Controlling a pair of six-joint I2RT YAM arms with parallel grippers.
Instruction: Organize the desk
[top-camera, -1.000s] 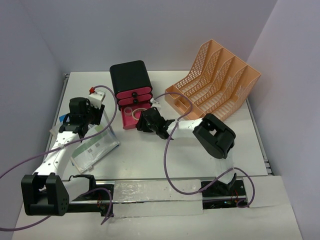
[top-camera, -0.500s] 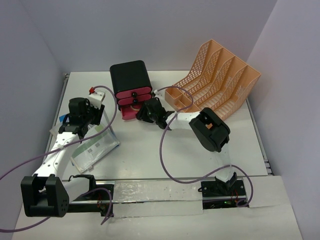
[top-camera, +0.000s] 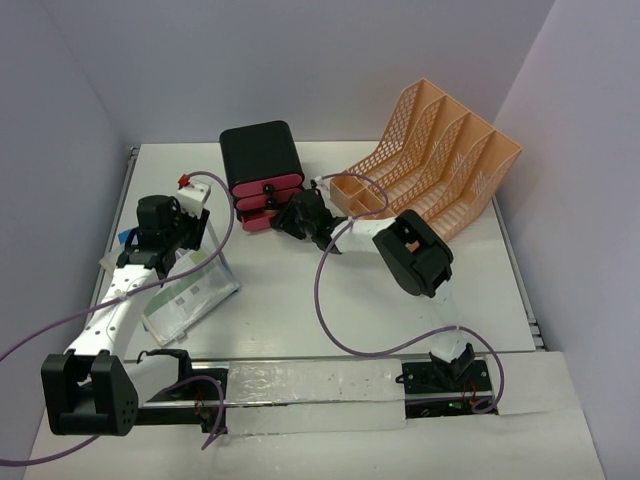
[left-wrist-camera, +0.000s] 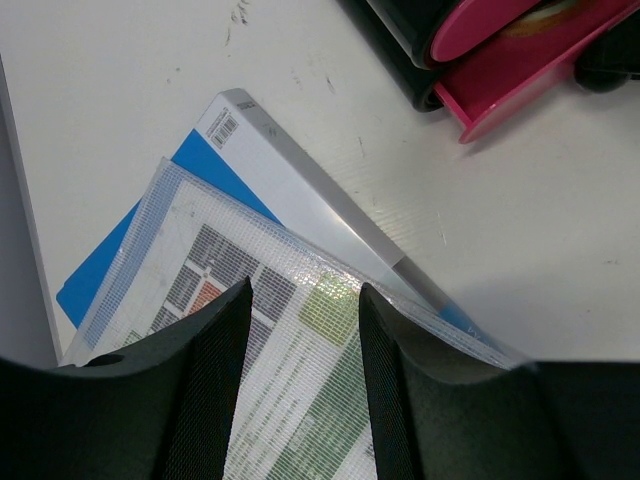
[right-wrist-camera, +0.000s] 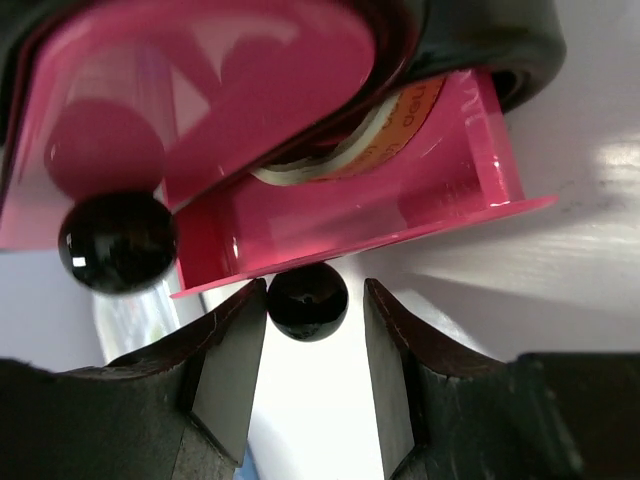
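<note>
The white desk (top-camera: 300, 330) holds a black drawer box (top-camera: 260, 155) with pink drawers. Its lowest drawer (top-camera: 255, 222) stands a little way out, with a tape roll (right-wrist-camera: 400, 115) inside. My right gripper (top-camera: 297, 215) is at that drawer's front. In the right wrist view its jaws straddle the drawer's black knob (right-wrist-camera: 308, 300), slightly parted, with a small gap on the right side. My left gripper (left-wrist-camera: 300, 380) is open and empty, well above a clear mesh pouch of printed sheets (left-wrist-camera: 300, 330). The pouch lies on a blue folder (left-wrist-camera: 110, 260) at the desk's left side.
A peach-orange mesh file rack (top-camera: 430, 170) stands at the back right, close to the right arm. A small white camera mount with a red tip (top-camera: 192, 190) sits on my left gripper, left of the drawer box. Purple cables loop over the desk beside both arms.
My right gripper has moved toward the drawer box and the lowest pink drawer has slid most of the way in. The left arm and the pouch have not moved.
</note>
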